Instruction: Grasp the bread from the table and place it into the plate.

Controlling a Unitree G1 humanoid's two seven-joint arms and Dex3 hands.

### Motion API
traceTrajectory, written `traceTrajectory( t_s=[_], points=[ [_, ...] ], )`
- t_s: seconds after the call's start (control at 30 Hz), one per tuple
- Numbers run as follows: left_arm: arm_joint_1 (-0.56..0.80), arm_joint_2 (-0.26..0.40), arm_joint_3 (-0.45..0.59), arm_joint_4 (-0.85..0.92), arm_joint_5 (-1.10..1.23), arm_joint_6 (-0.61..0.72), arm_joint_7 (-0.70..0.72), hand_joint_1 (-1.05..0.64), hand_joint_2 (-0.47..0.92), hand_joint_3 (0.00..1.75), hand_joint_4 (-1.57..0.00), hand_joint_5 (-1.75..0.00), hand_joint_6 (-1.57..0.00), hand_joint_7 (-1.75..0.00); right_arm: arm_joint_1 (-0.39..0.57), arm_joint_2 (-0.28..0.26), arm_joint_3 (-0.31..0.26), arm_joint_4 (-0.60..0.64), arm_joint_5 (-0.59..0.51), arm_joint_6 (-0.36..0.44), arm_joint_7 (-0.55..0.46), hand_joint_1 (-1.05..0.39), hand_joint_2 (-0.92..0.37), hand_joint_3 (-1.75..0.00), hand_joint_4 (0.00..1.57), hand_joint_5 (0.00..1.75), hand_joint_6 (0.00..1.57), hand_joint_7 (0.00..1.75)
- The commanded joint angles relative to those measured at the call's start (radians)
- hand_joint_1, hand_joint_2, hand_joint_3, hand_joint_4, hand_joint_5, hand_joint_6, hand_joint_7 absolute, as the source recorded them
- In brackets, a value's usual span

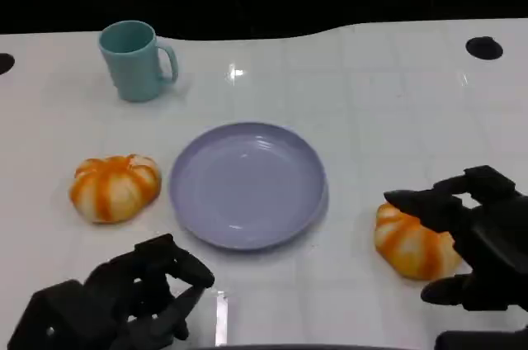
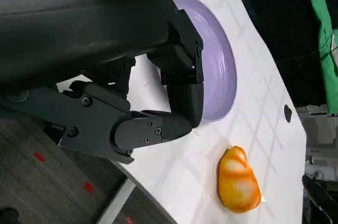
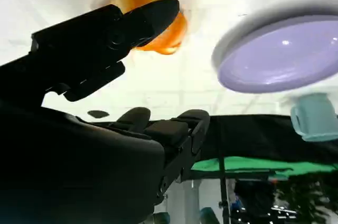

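Two orange-and-white striped breads lie on the white table. One bread (image 1: 115, 187) sits left of the lilac plate (image 1: 247, 185). The other bread (image 1: 410, 243) (image 2: 238, 179) (image 3: 171, 36) lies right of the plate, near the front edge. My right hand (image 1: 474, 238) (image 3: 84, 145) is at this right bread, one finger reaching over its top and another low beside it, fingers apart. I cannot tell whether they touch it. My left hand (image 1: 124, 296) (image 2: 132, 92) hovers at the front left, fingers loosely bent, holding nothing. The plate (image 2: 214, 60) (image 3: 280, 55) has nothing on it.
A teal mug (image 1: 136, 59) (image 3: 314, 115) stands at the back left. A black round hole (image 1: 484, 47) marks the table's far right, another hole (image 1: 4, 62) its far left edge. Beyond the table's back edge it is dark.
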Motion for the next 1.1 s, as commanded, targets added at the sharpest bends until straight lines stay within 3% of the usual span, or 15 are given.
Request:
traceTrajectory(
  t_s=[0.03,0.27,0.6,0.97,1.07,1.1],
  points=[
    [0.007,0.004,0.0,-0.022,-0.008,0.008,-0.001,-0.37,0.83,0.56,-0.67,-1.75,-0.67,-1.29,-0.031,-0.017,0.025,0.027,-0.048,0.031,0.011,-0.61,-0.75,0.0,0.0,0.7,0.34,0.1],
    [0.007,0.007,-0.003,-0.039,-0.003,0.024,0.002,-0.36,0.84,0.57,-0.68,-1.75,-0.66,-1.3,-0.116,0.001,0.107,0.16,-0.121,0.085,0.018,-0.59,-0.79,-0.02,0.01,0.69,0.36,0.08],
    [0.006,0.004,-0.004,-0.048,-0.002,0.032,0.008,-0.4,0.87,0.54,-0.69,-1.75,-0.64,-1.33,-0.257,0.03,0.213,0.416,-0.141,0.134,-0.019,-0.58,-0.91,-0.01,0.12,0.46,0.39,0.01],
    [0.026,0.001,-0.006,-0.074,-0.004,0.037,0.009,-0.4,0.89,0.51,-0.66,-1.75,-0.63,-1.34,-0.338,0.061,0.268,0.624,-0.108,0.145,-0.136,-0.55,-0.92,-0.07,0.24,0.32,0.43,0.02],
    [0.029,0.0,-0.006,-0.08,-0.004,0.041,0.01,-0.4,0.89,0.5,-0.65,-1.75,-0.62,-1.33,-0.343,0.074,0.244,0.676,-0.052,0.085,-0.26,-0.42,-0.92,-0.03,0.61,0.3,0.67,0.07],
    [0.029,0.0,-0.006,-0.08,-0.004,0.039,0.01,-0.4,0.89,0.49,-0.66,-1.75,-0.62,-1.33,-0.344,0.08,0.232,0.696,-0.025,0.053,-0.308,-0.35,-0.91,-0.02,0.78,0.37,0.79,0.1]
  ],
)
